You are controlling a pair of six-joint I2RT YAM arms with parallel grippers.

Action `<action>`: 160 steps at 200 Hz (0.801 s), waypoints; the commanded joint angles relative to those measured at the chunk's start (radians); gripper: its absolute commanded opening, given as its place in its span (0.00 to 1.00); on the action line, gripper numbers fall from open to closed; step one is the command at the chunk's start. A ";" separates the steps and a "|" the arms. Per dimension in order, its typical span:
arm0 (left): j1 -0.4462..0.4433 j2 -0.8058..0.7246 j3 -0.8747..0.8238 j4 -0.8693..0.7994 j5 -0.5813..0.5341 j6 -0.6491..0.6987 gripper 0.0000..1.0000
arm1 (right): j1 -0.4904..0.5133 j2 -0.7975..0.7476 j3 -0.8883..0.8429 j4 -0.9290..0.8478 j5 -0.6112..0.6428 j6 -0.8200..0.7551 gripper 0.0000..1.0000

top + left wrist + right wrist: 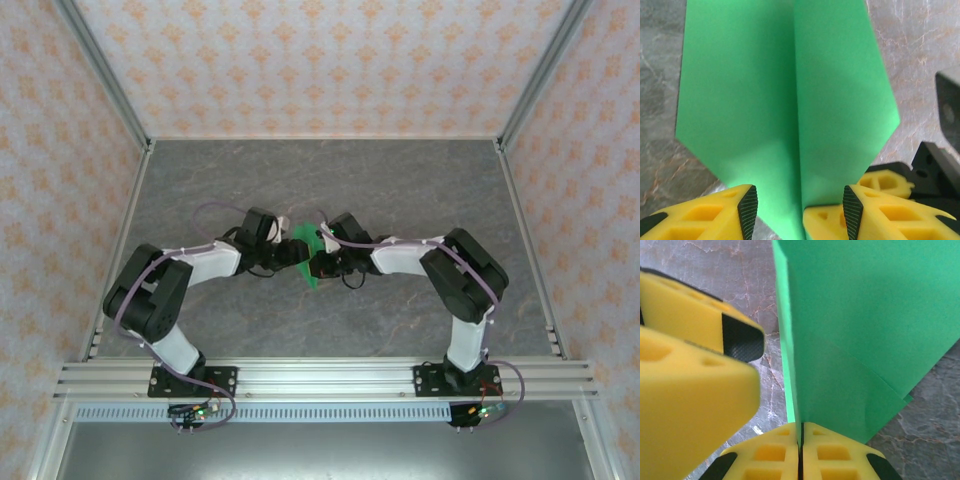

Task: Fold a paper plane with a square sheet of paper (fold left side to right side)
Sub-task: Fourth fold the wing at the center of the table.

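Okay, top view first: your two arms bend inward and meet over the middle of the grey desk. The green paper sits right between the left gripper and the right gripper, with one corner poking toward the near side. It's too small here to read the fold lines.

Left wrist view: the paper takes up most of the frame. It's plain bright green and folded, with a straight seam down the middle. Both side edges slant inward toward the bottom, so it narrows near your fingers. The left gripper is open, its black pads standing apart on either side of that narrow end and not pinching it. The right gripper's yellow fingers sit at the paper's lower right edge.

Right wrist view: the right gripper is closed on the paper, yellow fingers pressed together with the green edge rising out of the slit. Layers show here, a slanted flap over another sheet, with the corners slightly off at right. The left gripper's fingers hang just beside the paper on the left, with a gap between.
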 commanded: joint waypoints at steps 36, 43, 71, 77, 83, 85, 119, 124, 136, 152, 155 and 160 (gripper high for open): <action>0.001 0.071 0.064 0.053 0.005 -0.031 0.54 | -0.004 0.030 -0.013 0.028 -0.020 0.007 0.10; 0.002 0.080 0.070 0.051 0.002 -0.032 0.54 | -0.004 0.030 -0.013 0.027 -0.020 0.006 0.10; 0.006 0.109 0.087 0.053 -0.003 -0.042 0.53 | -0.004 0.030 -0.013 0.023 -0.018 0.005 0.10; 0.008 0.114 0.090 0.054 -0.007 -0.044 0.53 | -0.004 0.031 -0.015 0.024 -0.018 0.006 0.10; 0.010 0.118 0.091 0.051 -0.015 -0.048 0.52 | -0.004 0.030 -0.015 0.023 -0.017 0.005 0.10; 0.011 0.118 0.091 0.052 -0.017 -0.049 0.52 | -0.004 0.030 -0.015 0.023 -0.016 0.005 0.10; 0.022 0.131 0.092 0.054 -0.032 -0.058 0.46 | -0.004 0.031 -0.015 0.022 -0.018 0.007 0.11; 0.022 0.134 0.093 0.054 -0.033 -0.058 0.46 | -0.004 0.034 -0.013 0.023 -0.018 0.006 0.10; 0.022 0.142 0.099 0.051 -0.032 -0.055 0.47 | -0.004 0.035 -0.012 0.022 -0.019 0.006 0.10; 0.022 0.156 0.107 0.040 -0.035 -0.055 0.48 | -0.004 0.037 -0.010 0.021 -0.021 0.006 0.10; 0.022 0.159 0.110 0.032 -0.038 -0.054 0.48 | -0.004 0.038 -0.010 0.020 -0.020 0.005 0.10; 0.023 0.163 0.114 0.015 -0.044 -0.052 0.48 | -0.004 0.040 -0.009 0.019 -0.021 0.005 0.10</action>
